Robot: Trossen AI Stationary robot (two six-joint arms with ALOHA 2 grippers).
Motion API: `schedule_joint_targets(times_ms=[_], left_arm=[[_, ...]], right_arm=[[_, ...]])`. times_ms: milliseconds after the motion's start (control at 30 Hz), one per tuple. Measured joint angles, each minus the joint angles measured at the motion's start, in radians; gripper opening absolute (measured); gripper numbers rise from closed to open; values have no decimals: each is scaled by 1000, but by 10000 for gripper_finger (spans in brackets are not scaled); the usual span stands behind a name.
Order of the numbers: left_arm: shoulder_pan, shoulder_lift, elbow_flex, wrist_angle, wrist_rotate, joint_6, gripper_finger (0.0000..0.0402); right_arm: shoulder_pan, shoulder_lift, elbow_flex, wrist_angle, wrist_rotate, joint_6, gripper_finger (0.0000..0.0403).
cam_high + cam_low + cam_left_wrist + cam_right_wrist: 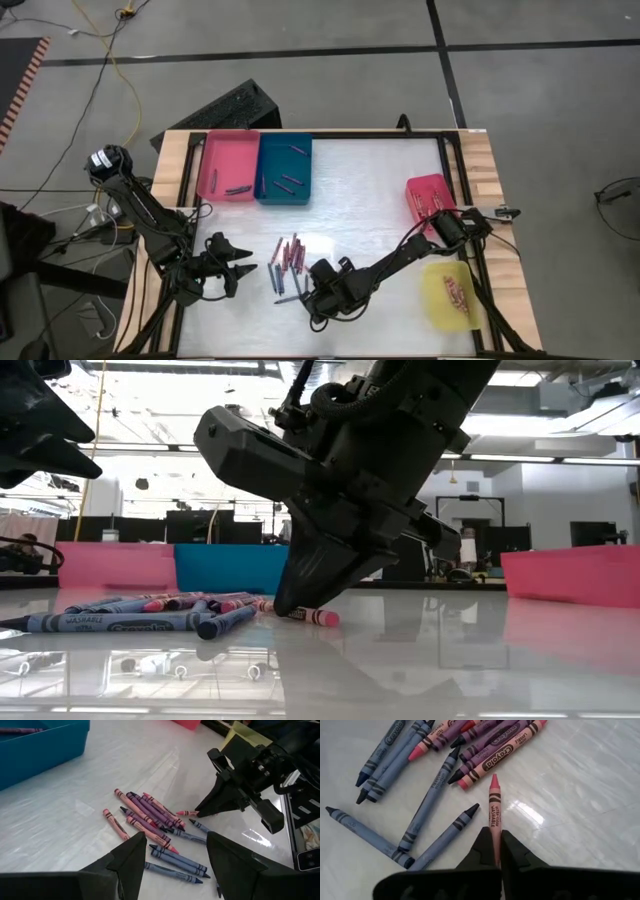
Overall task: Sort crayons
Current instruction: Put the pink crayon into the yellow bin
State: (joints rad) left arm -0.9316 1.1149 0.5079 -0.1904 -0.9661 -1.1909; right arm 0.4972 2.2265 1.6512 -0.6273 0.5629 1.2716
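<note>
Several crayons (288, 258), pink, purple and grey-blue, lie in a loose pile on the white table; they also show in the right wrist view (435, 765). My right gripper (305, 290) is low at the pile's near right side, shut on a pink crayon (493, 805). My left gripper (248, 262) is open and empty, above the table to the left of the pile; its fingers (132, 862) frame the pile in the left wrist view. My right gripper pinches the pink crayon around its middle between its two fingertips. The fingers slant down from the table's right side to the crayon. The crayon lies about level at the table top (316, 617), its tip pointing toward the pile.
A pink tray (228, 165) and a blue tray (284, 168), each with a few crayons, stand at the far left. A red tray (432, 195) and a yellow tray (447, 295) with crayons stand at the right edge. The table's middle (370, 210) is bare.
</note>
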Motion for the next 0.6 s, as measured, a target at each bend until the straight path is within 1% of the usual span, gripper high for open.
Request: schedule_joint_targets(times_ms=[100, 233, 467, 600], left_arm=[[0, 0, 0, 0, 0, -1, 199], [0, 0, 0, 1, 0, -2, 199], [0, 0, 0, 1, 1, -10, 199], [0, 0, 0, 1, 1, -10, 199]], right_arm=[[4, -3, -1, 2, 1, -14, 4], [14, -18, -3, 0, 6, -113, 2], [29, -65, -5, -41, -19, -118, 1], [45, -82, -5, -91, -75, -121, 1]])
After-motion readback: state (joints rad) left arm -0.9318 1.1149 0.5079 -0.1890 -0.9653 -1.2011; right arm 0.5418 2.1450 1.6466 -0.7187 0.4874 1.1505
